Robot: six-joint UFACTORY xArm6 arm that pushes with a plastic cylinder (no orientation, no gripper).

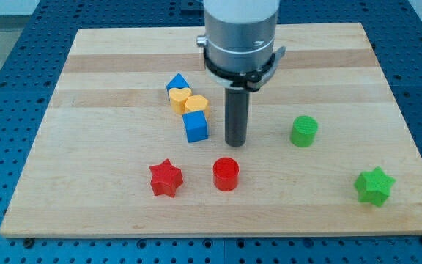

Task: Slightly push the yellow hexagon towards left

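The yellow hexagon [196,103] lies near the board's middle, touching the blue cube [195,126] below it and a yellow heart-shaped block [179,99] on its left. A blue triangular block [176,83] sits just above the heart. My tip [236,143] rests on the board to the right of the blue cube and below-right of the yellow hexagon, apart from both by a small gap.
A red star [166,178] and a red cylinder [226,174] lie toward the view's bottom. A green cylinder [304,131] is at the right, a green star [374,185] at the bottom right. The wooden board [86,161] sits on a blue perforated table.
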